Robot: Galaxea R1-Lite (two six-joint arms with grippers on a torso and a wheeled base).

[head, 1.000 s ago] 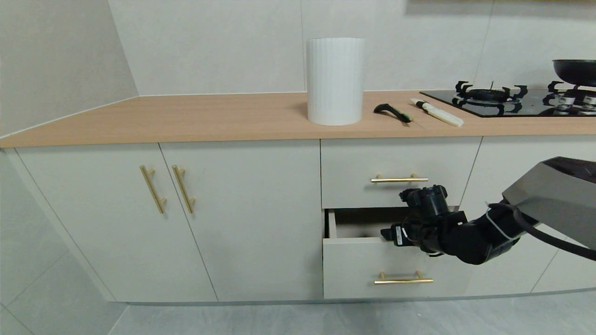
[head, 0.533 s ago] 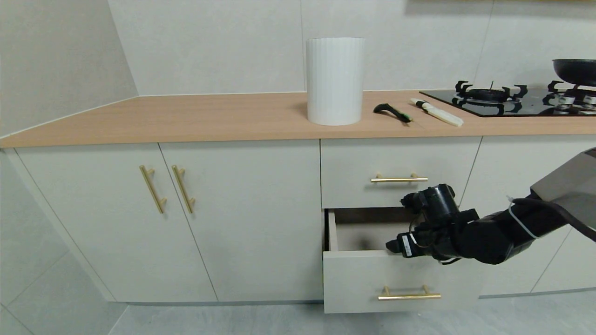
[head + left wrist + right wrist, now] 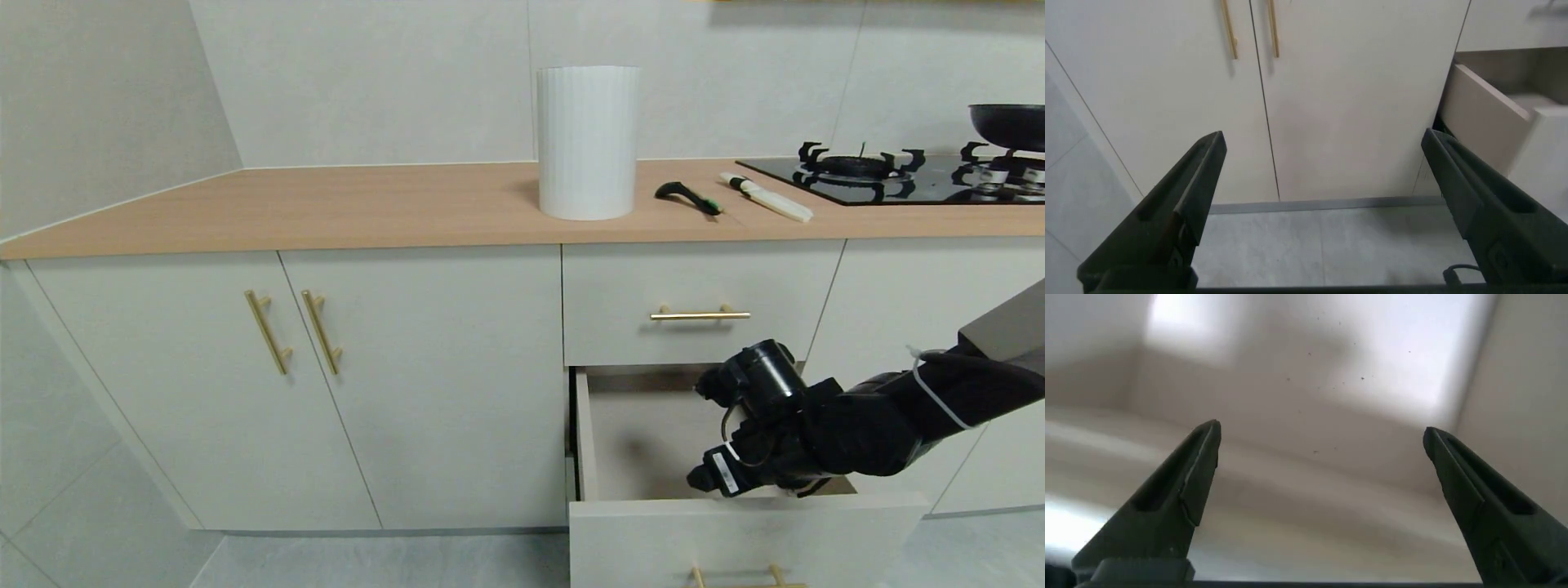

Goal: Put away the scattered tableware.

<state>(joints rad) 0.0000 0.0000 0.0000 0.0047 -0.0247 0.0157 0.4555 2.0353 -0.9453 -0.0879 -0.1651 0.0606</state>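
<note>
A black peeler with a green tip (image 3: 688, 197) and a white knife (image 3: 767, 197) lie on the wooden counter (image 3: 326, 208), right of a white ribbed canister (image 3: 586, 143). Below them the lower drawer (image 3: 653, 441) stands pulled far out, its inside bare. My right gripper (image 3: 709, 482) sits just inside the drawer's front panel (image 3: 735, 527), at its top edge. In the right wrist view that gripper (image 3: 1319, 441) is open, facing the drawer's pale inside. My left gripper (image 3: 1323, 147) is open, low near the floor, facing the cabinet doors (image 3: 1355, 98) with the drawer's side (image 3: 1490, 106) beyond.
The upper drawer (image 3: 698, 302) is closed, with a brass handle. A double-door cabinet (image 3: 294, 384) fills the left. A gas hob (image 3: 898, 175) with a black pan (image 3: 1008, 122) is at the counter's right end. Grey floor tiles (image 3: 1323, 245) lie in front.
The lower drawer has slid much farther out toward me. My right gripper came back with its front panel, lower in the head view.
</note>
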